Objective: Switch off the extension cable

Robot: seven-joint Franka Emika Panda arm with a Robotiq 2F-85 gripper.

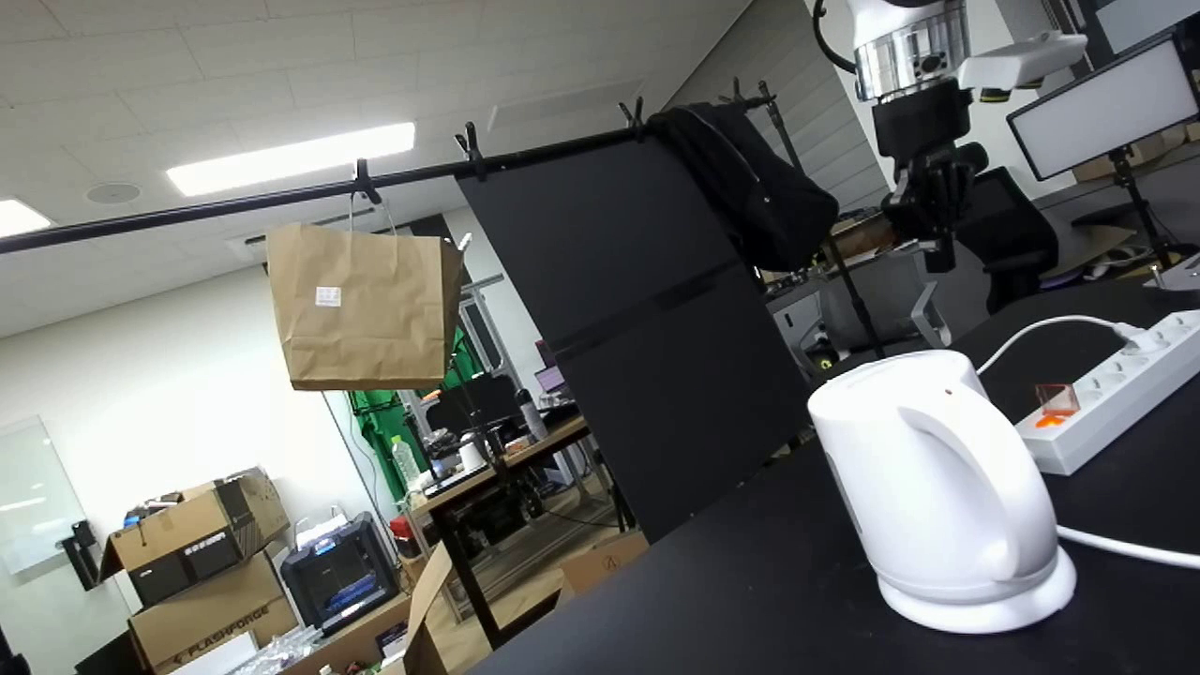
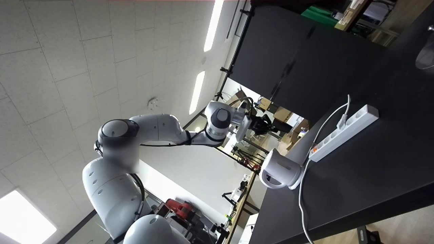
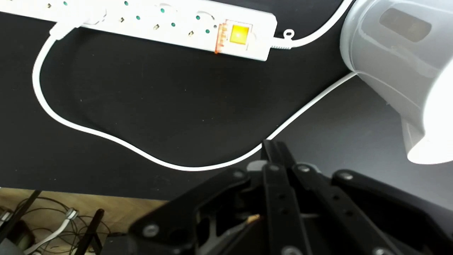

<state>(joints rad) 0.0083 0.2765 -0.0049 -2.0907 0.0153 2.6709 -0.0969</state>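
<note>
The extension cable, a long flat white power strip, lies on the black table in both exterior views (image 1: 1139,398) (image 2: 349,134) and at the top of the wrist view (image 3: 139,30). Its square switch (image 3: 239,34) glows yellow-orange near the cord end. A clear cover with an orange edge (image 3: 221,38) stands up beside the switch; it also shows in an exterior view (image 1: 1057,401). My gripper (image 3: 277,143) is shut and empty, its fingertips together. It hangs well above the table, apart from the strip, in both exterior views (image 1: 937,258) (image 2: 286,127).
A white kettle (image 1: 928,497) stands close to the strip's switch end and shows at the right in the wrist view (image 3: 385,46). A white plug (image 3: 72,23) sits in the strip. Its cord (image 3: 191,168) curves across the table (image 3: 152,95) to the kettle.
</note>
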